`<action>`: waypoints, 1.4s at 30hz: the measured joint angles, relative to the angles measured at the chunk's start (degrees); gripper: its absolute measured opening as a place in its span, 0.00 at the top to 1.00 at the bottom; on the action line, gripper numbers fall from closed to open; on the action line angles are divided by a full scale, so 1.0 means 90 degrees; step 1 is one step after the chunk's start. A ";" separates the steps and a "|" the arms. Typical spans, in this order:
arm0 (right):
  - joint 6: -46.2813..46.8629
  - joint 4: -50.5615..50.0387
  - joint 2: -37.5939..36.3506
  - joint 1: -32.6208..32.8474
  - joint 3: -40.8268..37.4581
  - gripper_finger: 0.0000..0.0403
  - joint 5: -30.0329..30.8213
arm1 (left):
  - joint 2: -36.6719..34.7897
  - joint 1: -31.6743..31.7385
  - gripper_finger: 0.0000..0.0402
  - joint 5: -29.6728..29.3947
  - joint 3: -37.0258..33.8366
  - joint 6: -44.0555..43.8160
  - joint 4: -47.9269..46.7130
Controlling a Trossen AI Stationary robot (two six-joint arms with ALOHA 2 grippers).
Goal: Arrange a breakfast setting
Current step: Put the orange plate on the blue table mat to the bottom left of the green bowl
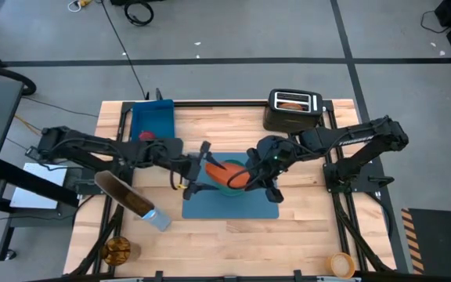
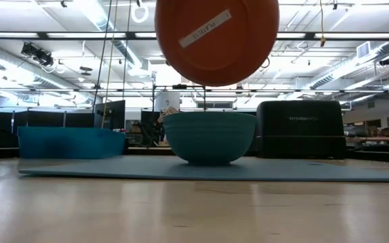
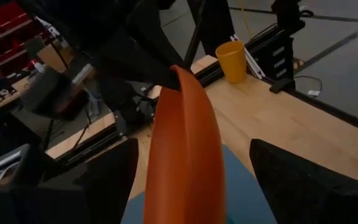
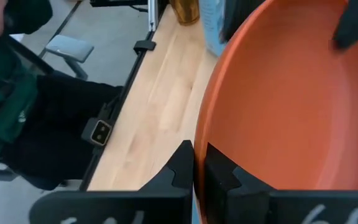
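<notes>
The orange plate hung tipped on edge at the top centre of the low view, underside toward the camera, above the teal bowl on the blue placemat. It looked stiff, light and slick, so the rim was the place to take it. The right pincer pinched that rim. The left pincer stood wide apart either side of the plate's edge, gripping nothing.

Right gripper is pinched tight on the rim of the orange plate. Wooden table sits behind it, and a person in a green sleeve stands off its edge.
</notes>
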 joint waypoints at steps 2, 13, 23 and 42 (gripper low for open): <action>-0.0076 0.0088 0.0000 0.0005 0.0000 0.96 -0.0001 | 0.0084 0.0000 0.21 0.0002 -0.0002 0.0012 -0.0049; -0.0393 0.0258 0.0000 0.0012 0.0000 0.95 0.0279 | 0.0134 -0.0176 0.53 -0.0039 -0.0002 0.0313 -0.0125; -0.0428 0.0325 -0.0002 0.0010 0.0005 0.88 0.0419 | 0.0103 -0.0323 0.90 -0.0688 -0.0010 0.0710 -0.0265; -0.0086 -0.0104 -0.1502 0.0424 0.0007 0.57 0.2377 | -0.0225 -0.1008 0.88 -0.0757 -0.0005 0.1348 -0.2032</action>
